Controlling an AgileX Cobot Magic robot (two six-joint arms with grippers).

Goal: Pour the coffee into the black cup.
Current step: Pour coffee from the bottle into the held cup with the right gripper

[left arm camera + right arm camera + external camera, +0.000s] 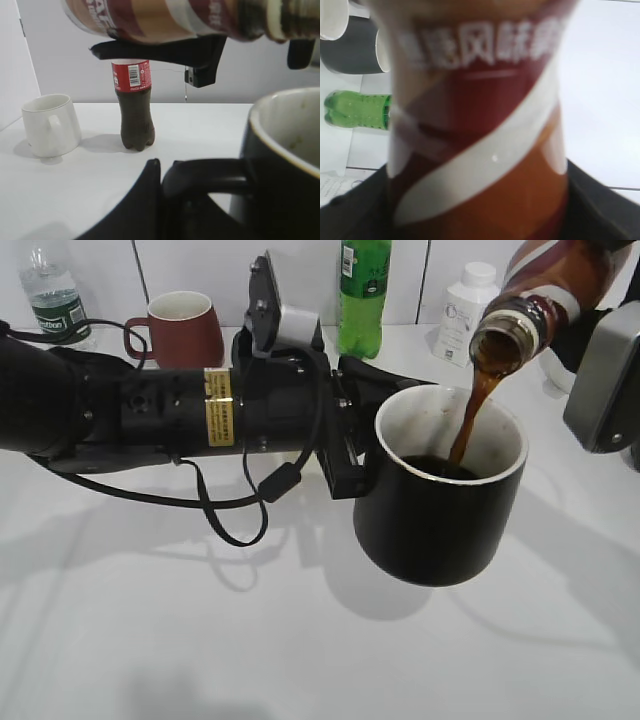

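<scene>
The black cup [440, 520], white inside, hangs above the table, and my left gripper [350, 445] is shut on its handle [210, 172]. My right gripper [605, 370] is shut on the coffee bottle [545, 290], which has a red, brown and white label [480, 110] and is tilted mouth down over the cup. A brown stream of coffee [468, 420] runs from the bottle mouth into the cup, where dark coffee pools at the bottom. The bottle also crosses the top of the left wrist view [165, 17].
On the white table stand a red mug [185, 328], a green bottle [365, 295], a white pill bottle [466, 310] and a water bottle [50, 295] at the back. A white mug [50, 125] and a cola bottle [134, 102] show in the left wrist view.
</scene>
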